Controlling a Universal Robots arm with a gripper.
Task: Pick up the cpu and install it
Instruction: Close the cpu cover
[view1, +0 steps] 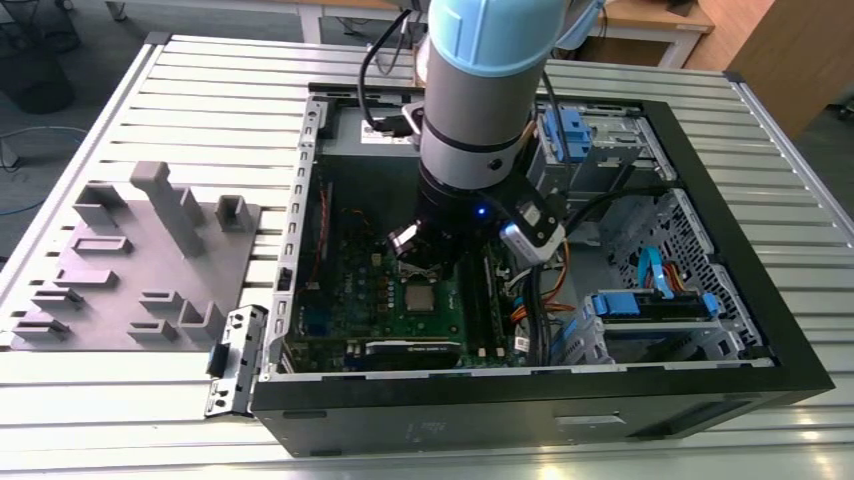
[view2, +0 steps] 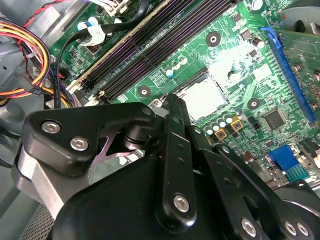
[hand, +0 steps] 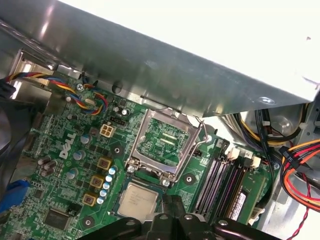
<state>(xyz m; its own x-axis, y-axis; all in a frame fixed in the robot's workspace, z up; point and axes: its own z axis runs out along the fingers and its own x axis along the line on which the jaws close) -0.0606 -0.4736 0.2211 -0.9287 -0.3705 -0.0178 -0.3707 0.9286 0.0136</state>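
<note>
Exterior view, hand: black hand (view1: 424, 262) hangs inside the open black computer case (view1: 467, 405) on the slatted metal worktop (view1: 200, 80)
Exterior view, chip: small flat silvery-grey square cpu (view1: 420, 297) lies on the green circuit board (view1: 350, 285), just beside the hand
Second wrist view, hand: fingers (view2: 175, 130) drawn narrow, holding nothing
First wrist view, cpu: flat on the board, next to the silver hollow metal frame (hand: 140, 136)

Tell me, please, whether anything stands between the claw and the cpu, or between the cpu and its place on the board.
Nothing visible does. The claw is close by the cpu, which already lies in place on the board; the metal frame stands open, clear of it.
</note>
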